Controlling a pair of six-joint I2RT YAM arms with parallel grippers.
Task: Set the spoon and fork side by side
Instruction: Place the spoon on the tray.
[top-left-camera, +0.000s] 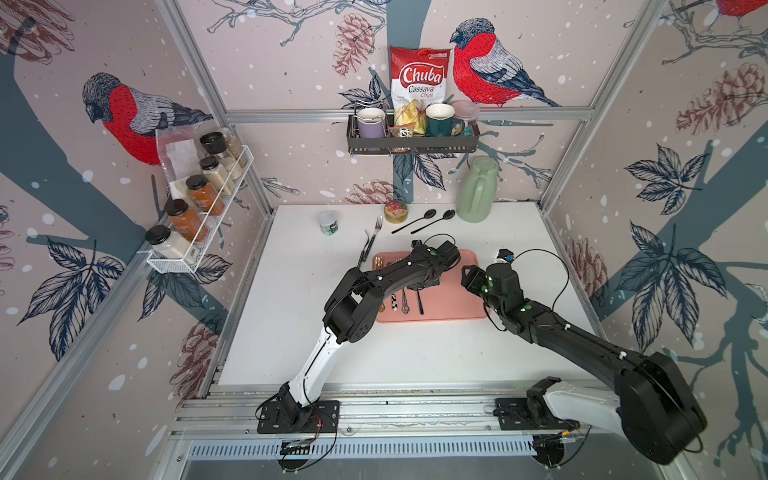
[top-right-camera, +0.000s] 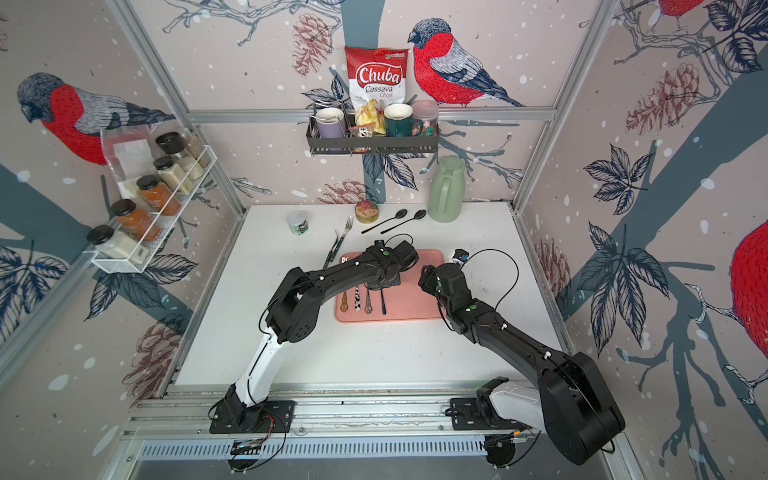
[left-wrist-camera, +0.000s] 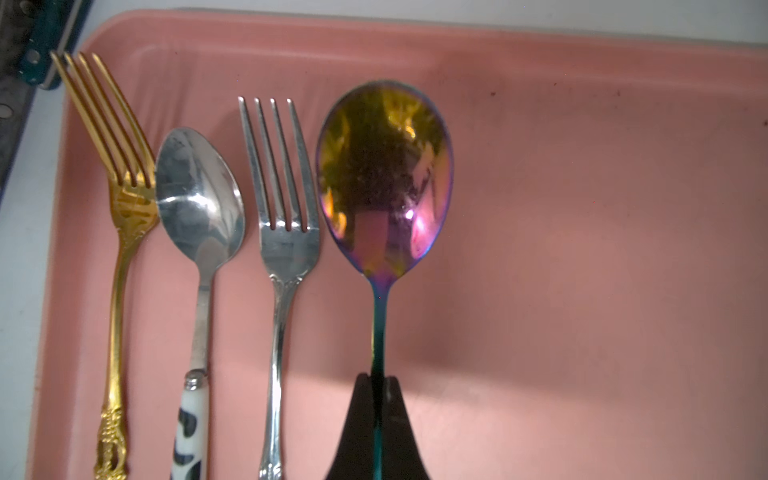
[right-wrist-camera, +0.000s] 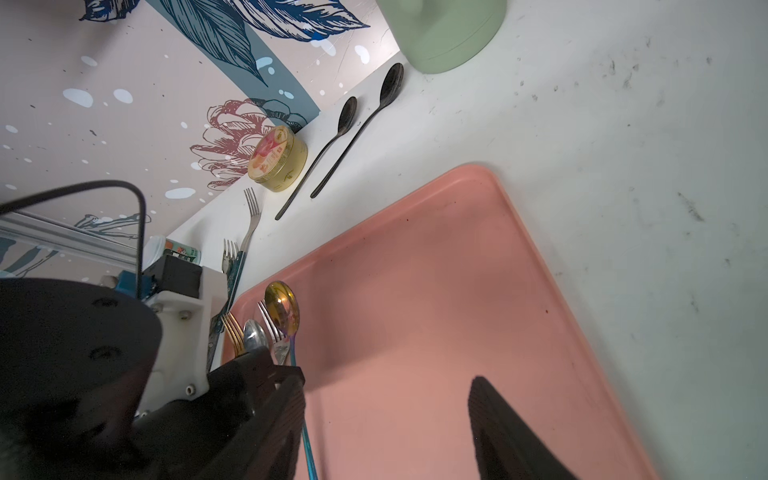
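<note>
Iridescent spoon (left-wrist-camera: 384, 178), handle pinched by the left gripper (left-wrist-camera: 377, 380), lines up beside the silver fork (left-wrist-camera: 286, 245) — only release seems left.

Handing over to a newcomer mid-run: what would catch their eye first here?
The pink tray mid-table, where a gold fork, a cow-patterned spoon and a silver fork lie in a row and the left tool is shut on the handle of an iridescent spoon beside them. Then the red Chuba chips bag on the back-wall shelf.
</note>
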